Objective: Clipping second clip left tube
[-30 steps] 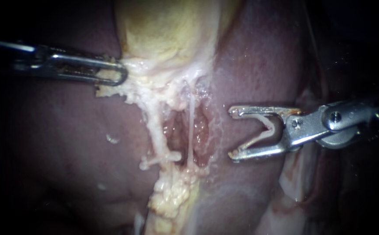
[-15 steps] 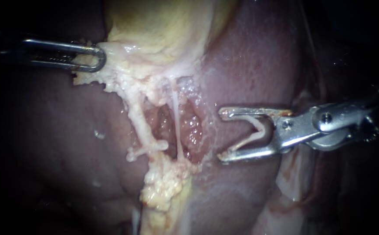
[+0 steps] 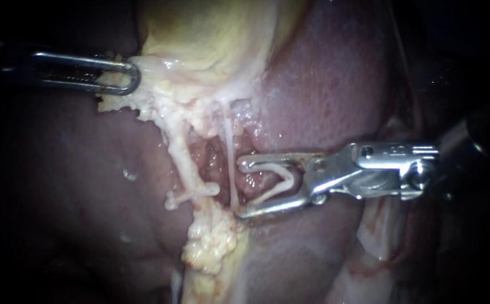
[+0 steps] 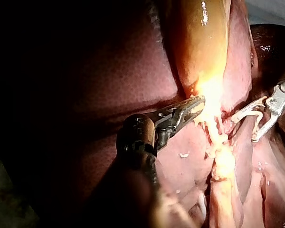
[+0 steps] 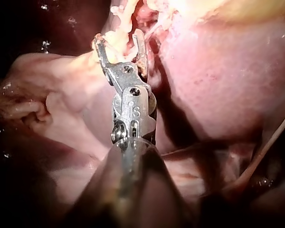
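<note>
My left instrument (image 3: 118,77) comes in at the upper left, its jaws shut on the frayed edge of the yellow gallbladder (image 3: 211,39). Below it two tubes run down. The thicker left tube (image 3: 182,160) carries a white clip (image 3: 191,193) across it. The thin right tube (image 3: 231,163) stands beside it. My right instrument (image 3: 241,190) holds its jaws wide apart on a white V-shaped clip (image 3: 276,180), with the tips just right of the thin tube. It also shows in the left wrist view (image 4: 254,124) and the right wrist view (image 5: 118,40).
Dark red liver (image 3: 324,84) lies on both sides of the tubes. A lump of pale fat (image 3: 211,239) sits below them. A raw red hollow (image 3: 217,157) shows between the tubes. Pale tissue folds (image 3: 380,225) lie under the right instrument's shaft.
My right instrument has moved left across the liver, so its tips now reach the thin tube. The left instrument keeps its hold and has hardly shifted against the tissue.
</note>
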### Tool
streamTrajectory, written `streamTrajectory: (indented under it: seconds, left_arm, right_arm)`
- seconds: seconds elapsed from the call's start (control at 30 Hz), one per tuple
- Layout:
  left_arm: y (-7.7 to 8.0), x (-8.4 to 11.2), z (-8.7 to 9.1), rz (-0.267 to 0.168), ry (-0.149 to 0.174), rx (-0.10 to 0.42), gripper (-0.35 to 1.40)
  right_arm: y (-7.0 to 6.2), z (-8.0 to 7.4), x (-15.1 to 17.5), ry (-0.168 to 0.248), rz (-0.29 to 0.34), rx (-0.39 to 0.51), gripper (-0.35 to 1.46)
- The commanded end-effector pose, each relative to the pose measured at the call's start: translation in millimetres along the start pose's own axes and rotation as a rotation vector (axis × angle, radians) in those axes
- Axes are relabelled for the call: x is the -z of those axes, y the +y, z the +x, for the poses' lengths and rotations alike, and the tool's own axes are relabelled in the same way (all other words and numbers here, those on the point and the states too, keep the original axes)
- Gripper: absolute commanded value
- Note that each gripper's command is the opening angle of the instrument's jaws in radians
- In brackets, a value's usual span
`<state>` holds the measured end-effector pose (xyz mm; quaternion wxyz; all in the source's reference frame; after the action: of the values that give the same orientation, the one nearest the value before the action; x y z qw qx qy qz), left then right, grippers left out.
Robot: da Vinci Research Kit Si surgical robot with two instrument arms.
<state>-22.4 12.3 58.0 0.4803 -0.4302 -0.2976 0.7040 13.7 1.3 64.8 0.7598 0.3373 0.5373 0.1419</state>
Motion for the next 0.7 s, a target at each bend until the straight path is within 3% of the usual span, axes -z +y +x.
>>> streamTrajectory:
  seconds: [0.03,0.27,0.7]
  left_arm:
    - [0.0,0.0,0.0,-0.001,-0.001,0.0,-0.35]
    - [0.0,-0.1,-0.1,-0.001,-0.001,0.0,-0.35]
    - [0.0,-0.3,-0.2,-0.002,-0.002,-0.001,-0.35]
  right_arm:
    - [0.2,-0.2,-0.3,0.003,0.008,-0.007,0.5]
    - [2.2,-1.7,-1.6,0.026,0.067,-0.064,0.49]
    - [4.7,-3.8,-2.6,0.028,0.055,-0.104,0.5]
